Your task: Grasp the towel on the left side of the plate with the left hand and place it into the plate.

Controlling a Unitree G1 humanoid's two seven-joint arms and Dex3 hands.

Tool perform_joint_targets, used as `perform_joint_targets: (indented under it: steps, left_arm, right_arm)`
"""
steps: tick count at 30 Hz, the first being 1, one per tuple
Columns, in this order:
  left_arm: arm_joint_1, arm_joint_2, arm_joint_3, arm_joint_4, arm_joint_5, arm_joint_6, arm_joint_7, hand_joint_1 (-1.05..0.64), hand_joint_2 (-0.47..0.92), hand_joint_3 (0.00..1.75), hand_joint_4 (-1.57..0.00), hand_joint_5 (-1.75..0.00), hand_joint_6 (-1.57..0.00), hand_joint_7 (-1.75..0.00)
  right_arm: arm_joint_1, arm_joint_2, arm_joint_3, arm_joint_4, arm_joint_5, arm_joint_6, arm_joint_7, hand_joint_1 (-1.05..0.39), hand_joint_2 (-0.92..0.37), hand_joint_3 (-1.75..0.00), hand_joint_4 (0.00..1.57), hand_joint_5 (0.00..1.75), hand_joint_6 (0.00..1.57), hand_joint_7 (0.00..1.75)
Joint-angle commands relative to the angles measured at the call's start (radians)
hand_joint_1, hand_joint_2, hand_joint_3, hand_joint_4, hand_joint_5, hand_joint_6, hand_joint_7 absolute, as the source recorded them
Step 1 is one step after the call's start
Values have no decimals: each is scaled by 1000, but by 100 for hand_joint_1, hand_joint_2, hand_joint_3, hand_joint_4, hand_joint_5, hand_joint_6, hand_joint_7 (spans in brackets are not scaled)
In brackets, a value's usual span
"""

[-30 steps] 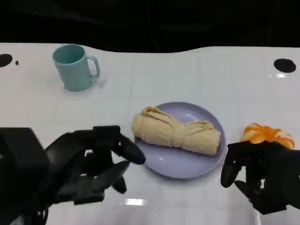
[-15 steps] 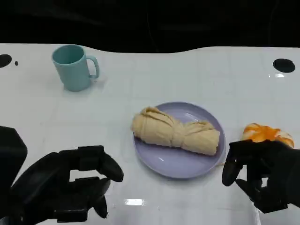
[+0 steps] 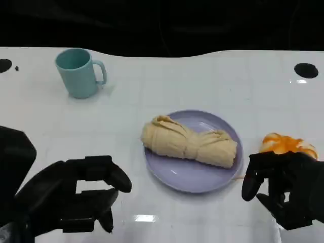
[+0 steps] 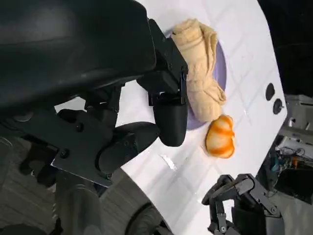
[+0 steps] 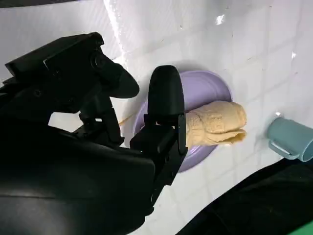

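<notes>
The beige rolled towel [image 3: 190, 142] lies across the lavender plate [image 3: 187, 185] at the middle of the table, with nothing touching it. My left hand [image 3: 76, 195] hovers near the table's front edge, to the left of the plate and apart from it, fingers loosely curved and holding nothing. My right hand [image 3: 283, 190] stays low at the plate's right, also holding nothing. The left wrist view shows the towel [image 4: 200, 73] on the plate [image 4: 220, 68] beyond my left hand's fingers [image 4: 168, 122]. In the right wrist view the towel [image 5: 215, 122] lies on the plate [image 5: 205, 88].
A teal mug [image 3: 78, 72] stands at the back left. An orange-and-cream bread roll [image 3: 286, 143] lies right of the plate, just beyond my right hand. The white table's dark far edge runs along the back.
My left hand has drawn back from the plate's left rim toward the front left edge. The towel stays on the plate, and the right hand has barely moved.
</notes>
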Motion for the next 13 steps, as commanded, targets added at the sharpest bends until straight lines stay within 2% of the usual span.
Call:
perform_joint_targets:
  steps: [1, 8, 13]
  left_arm:
    - [-10, 18, -14, 2, 4, -9, 20, -23, 76, 84, -66, -175, -62, -155]
    - [-30, -1, -6, 16, -25, 23, 44, -22, 76, 85, -62, -175, -60, -154]
    - [-35, -5, -24, 40, -6, -25, 56, -18, 76, 85, -61, -175, -59, -152]
  right_arm:
    - [-4, -7, -5, 8, 1, -9, 0, 0, -57, -107, 71, 174, 70, 140]
    - [-17, -4, -4, 20, -2, 5, -1, 0, -60, -101, 70, 173, 70, 139]
    - [-33, 8, -11, 50, 13, -3, -1, 1, -60, -102, 70, 173, 70, 140]
